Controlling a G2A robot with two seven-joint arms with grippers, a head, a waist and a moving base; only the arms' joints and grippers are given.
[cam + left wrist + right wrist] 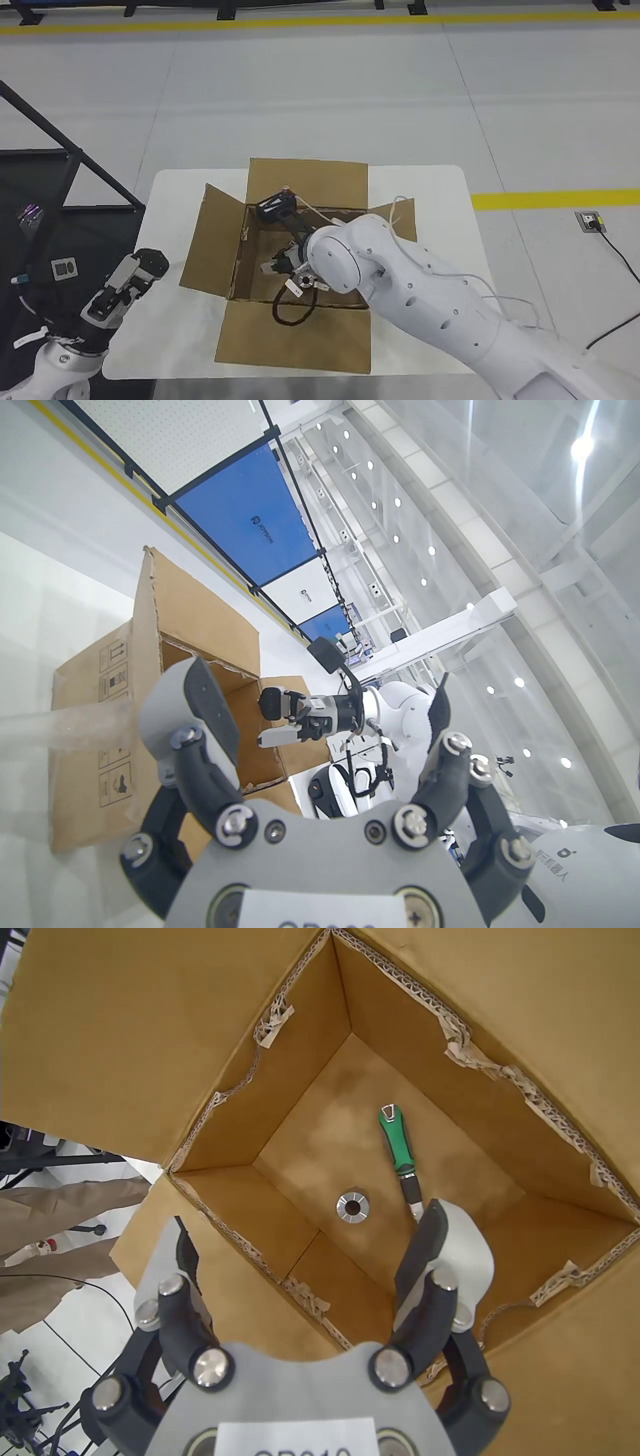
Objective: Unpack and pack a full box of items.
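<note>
An open cardboard box [305, 180] stands in the middle of the white table, all its flaps folded outwards. On its floor lie a green-handled screwdriver [397, 1148] and a small silver metal ring [353, 1207], a little apart. My right gripper [307, 1228] hangs open and empty above the box [300, 1078], over the middle of the inside. My left gripper [320, 680] is open and empty too. It is raised at the table's left front corner [150, 262], well apart from the box [200, 625], and looks up at the right gripper [285, 720].
The white table [430, 200] has bare room on both sides of the box. A black metal frame [60, 150] stands off the table's left edge. The spread flaps [210, 250] take up space around the box.
</note>
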